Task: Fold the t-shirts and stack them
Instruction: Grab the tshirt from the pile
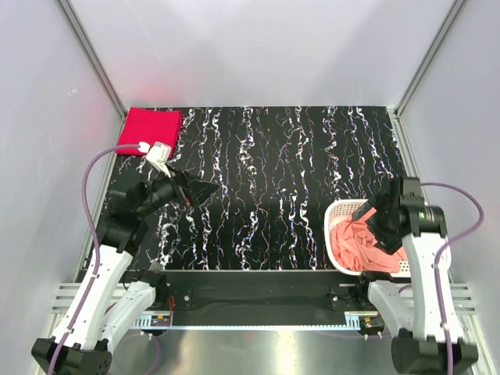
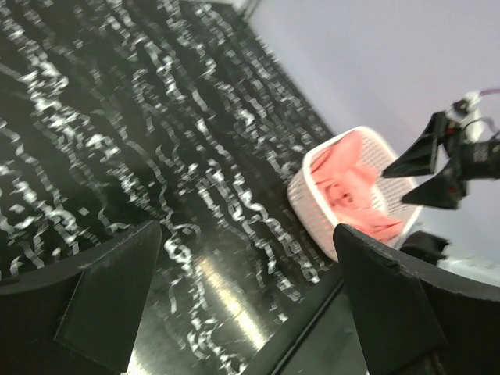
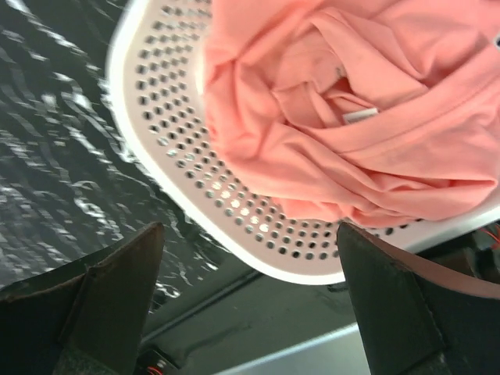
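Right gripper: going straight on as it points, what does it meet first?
Probably the salmon t-shirt heaped in the white basket, or that basket's wall; depth is unclear.

The right gripper (image 3: 248, 234) has its two dark fingers (image 3: 117, 289) spread wide and holds nothing. Just ahead of the fingertips lies the white perforated basket (image 3: 180, 148), tilted in view. The salmon t-shirt (image 3: 351, 156) is crumpled inside it, collar label showing. The black marbled table (image 3: 55, 141) lies off the left finger.

Left arm (image 1: 105, 269) and right arm (image 1: 426, 262) hover, both jaws spread apart.
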You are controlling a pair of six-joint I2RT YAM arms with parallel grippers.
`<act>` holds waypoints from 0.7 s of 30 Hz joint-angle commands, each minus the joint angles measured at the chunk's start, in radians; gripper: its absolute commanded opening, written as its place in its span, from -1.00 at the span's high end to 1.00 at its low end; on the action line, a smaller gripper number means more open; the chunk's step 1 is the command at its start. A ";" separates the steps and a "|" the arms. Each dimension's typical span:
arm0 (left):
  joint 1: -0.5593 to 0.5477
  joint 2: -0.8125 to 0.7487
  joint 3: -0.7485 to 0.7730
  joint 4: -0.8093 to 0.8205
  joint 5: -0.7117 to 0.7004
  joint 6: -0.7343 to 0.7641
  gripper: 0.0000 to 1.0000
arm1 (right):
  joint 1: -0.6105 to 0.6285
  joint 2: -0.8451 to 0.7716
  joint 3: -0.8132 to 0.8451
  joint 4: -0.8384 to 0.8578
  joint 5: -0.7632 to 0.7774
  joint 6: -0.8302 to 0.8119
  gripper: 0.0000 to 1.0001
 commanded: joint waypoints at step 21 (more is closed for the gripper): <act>-0.097 -0.072 0.229 -0.500 -0.514 0.185 -0.98 | -0.005 0.286 -0.010 0.090 0.206 0.207 -0.60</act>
